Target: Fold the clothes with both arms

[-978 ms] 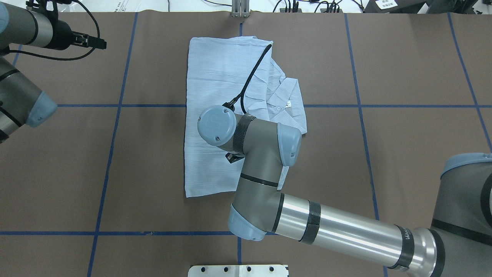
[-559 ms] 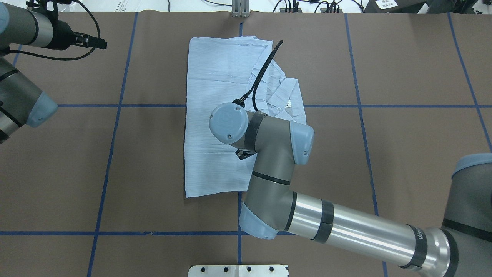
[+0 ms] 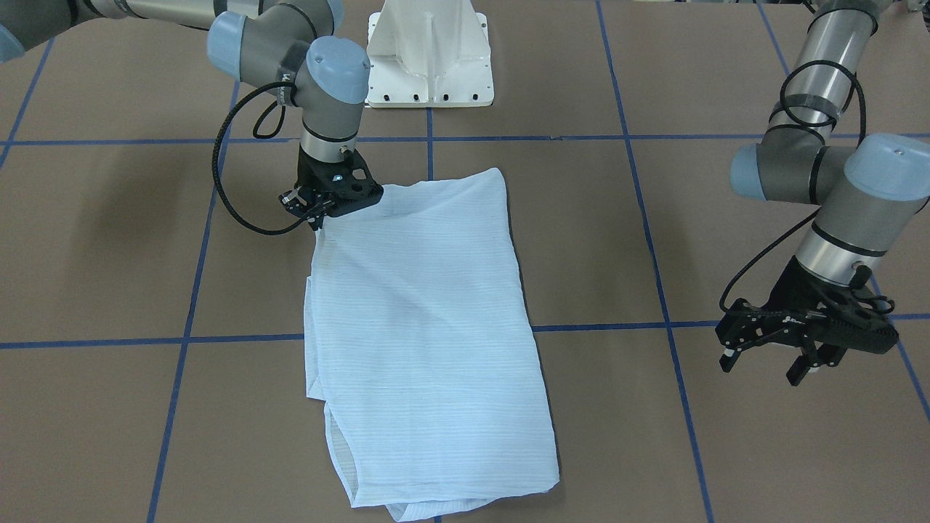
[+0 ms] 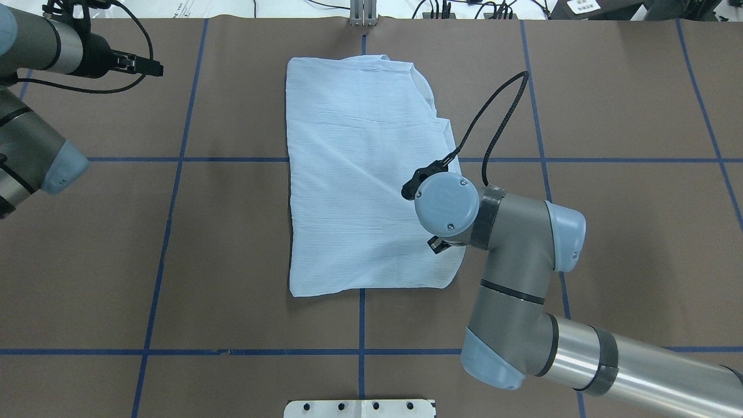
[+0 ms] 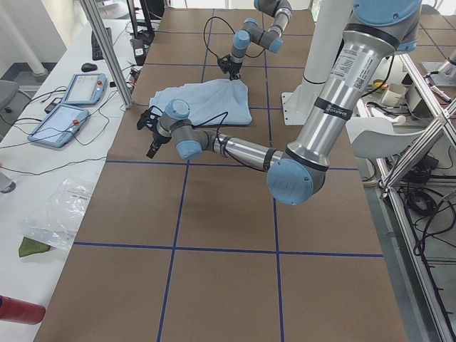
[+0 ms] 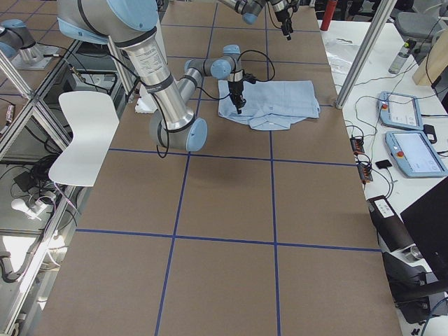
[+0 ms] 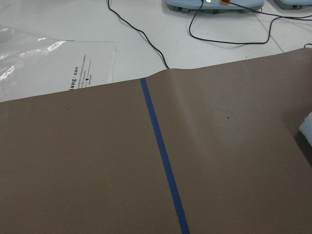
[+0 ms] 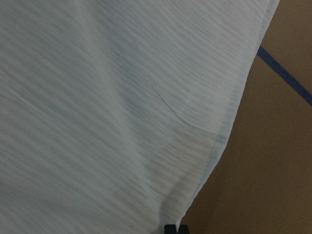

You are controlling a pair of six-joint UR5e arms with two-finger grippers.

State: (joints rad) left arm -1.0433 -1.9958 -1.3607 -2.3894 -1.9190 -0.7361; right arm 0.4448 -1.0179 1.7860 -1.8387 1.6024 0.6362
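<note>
Open table [image 4: 232, 232] between shirt [image 4: 348, 174] and left tool [image 3: 761, 363]; right arm [image 4: 511, 244] over shirt.

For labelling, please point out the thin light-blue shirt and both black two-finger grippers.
thin light-blue shirt [image 4: 360, 174]: overhead view, middle of cloth.
black right gripper [image 3: 316, 216]: front-facing view, between fingertips.
black left gripper [image 3: 761, 367]: front-facing view, between fingertips.

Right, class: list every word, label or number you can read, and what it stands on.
"zuo": on the clear plastic bag; the smaller print beside it is too blurred to read.
Black wrist band: lettering too small to read.
White labels beyond the table's far edge: too small to read.
</note>
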